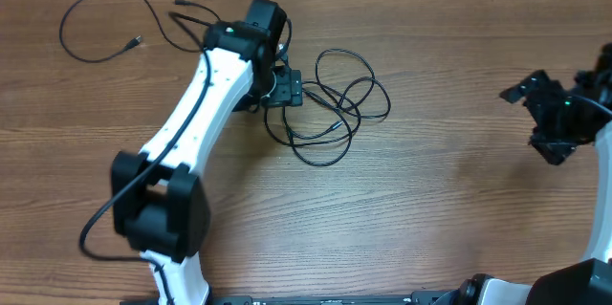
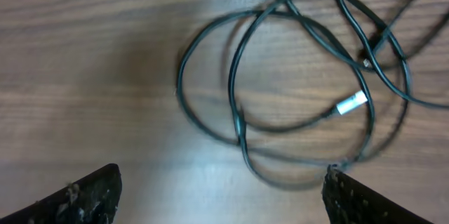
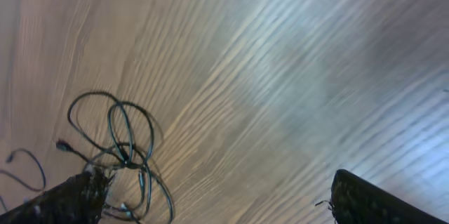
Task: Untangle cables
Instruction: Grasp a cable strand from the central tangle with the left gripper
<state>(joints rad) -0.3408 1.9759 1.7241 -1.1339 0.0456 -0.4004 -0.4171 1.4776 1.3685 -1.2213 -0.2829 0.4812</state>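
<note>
1. Left gripper [image 2: 224, 206] of mine hangs low over the wooden table [image 1: 430, 209]; its jaws stand wide apart with nothing between them.
2. Just to the right of it lie the tangled cables [image 1: 335, 104], several thin black loops crossing one another flat on the wood; in my left wrist view a silver-tipped plug [image 2: 351, 102] rests inside those loops.
3. One separate black cable [image 1: 91, 23] lies in a loose open loop near the far left of the table, well apart from the tangle; another black strand [image 1: 186, 23] runs under my left arm [image 1: 206, 95].
4. My right gripper [image 1: 543, 119] hovers at the right side, well apart from the tangle; its jaws are also spread and empty.
</note>
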